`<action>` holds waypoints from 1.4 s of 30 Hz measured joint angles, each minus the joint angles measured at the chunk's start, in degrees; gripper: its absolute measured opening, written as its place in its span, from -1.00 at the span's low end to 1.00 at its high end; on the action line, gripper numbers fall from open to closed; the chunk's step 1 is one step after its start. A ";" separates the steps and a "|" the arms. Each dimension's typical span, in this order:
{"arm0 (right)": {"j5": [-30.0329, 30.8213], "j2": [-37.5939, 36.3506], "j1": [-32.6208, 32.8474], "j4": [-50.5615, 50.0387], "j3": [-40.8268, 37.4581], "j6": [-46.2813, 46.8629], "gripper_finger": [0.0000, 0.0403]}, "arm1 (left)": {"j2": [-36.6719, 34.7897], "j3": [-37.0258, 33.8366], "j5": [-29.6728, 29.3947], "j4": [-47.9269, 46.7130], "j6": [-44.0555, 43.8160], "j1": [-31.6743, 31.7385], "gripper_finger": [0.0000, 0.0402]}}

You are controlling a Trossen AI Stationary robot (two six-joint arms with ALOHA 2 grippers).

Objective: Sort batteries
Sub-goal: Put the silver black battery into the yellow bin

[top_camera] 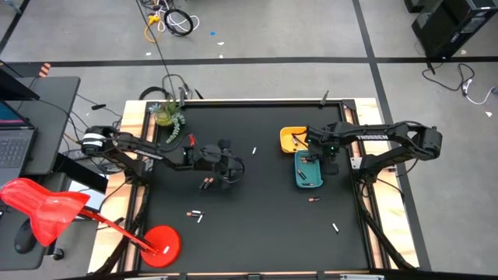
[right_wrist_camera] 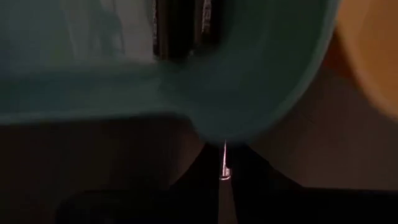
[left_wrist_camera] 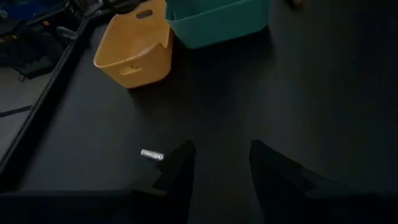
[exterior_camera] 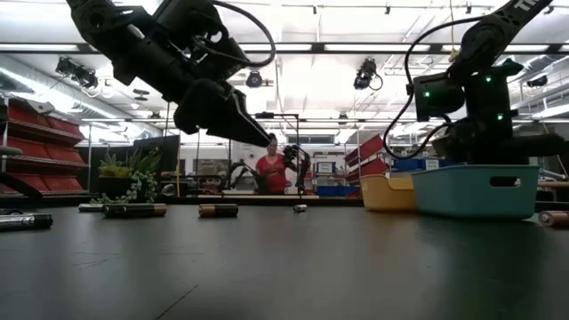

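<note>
My right gripper point(right_wrist_camera: 221, 171) hung closed on a battery over the teal tray point(right_wrist_camera: 249, 93) holding sorted batteries point(right_wrist_camera: 180, 25), while my left gripper point(left_wrist_camera: 219, 163) hovered open, a silver battery point(left_wrist_camera: 152, 155) just beside one fingertip.

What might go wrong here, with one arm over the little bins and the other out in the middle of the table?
Two risks stand out. The right gripper, shut, sits right at the teal tray; any sideways move might shove it into the yellow tray beside it. The left gripper hangs open above the mat, with a silver battery just outside one finger; coming straight down, it would probably miss it or roll it away.
</note>
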 joint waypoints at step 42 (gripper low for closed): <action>3.57 -0.22 7.28 -15.60 26.02 31.92 -0.24 | -1.36 0.02 -2.84 0.51 -0.79 -0.13 -0.22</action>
